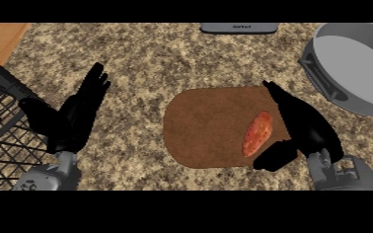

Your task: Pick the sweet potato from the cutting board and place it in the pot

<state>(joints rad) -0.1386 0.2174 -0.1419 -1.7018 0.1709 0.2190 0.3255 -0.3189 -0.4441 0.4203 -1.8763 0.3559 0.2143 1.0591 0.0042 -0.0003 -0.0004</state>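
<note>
On the speckled stone bench (146,54) we count 1 orange oblong sweet potato (257,133), lying on the right part of 1 brown rounded cutting board (204,128). Our right hand (310,131) flanks it, fingers (284,101) open and curved. Our left hand (73,118) rests open beside 1 black wire basket (15,133). 1 grey metal pot (346,64) stands upper right.

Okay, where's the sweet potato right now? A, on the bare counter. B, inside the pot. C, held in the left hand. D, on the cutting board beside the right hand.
D: the sweet potato lies on the cutting board, close alongside the right hand, while the pot at the upper right shows only grey inside.
</note>
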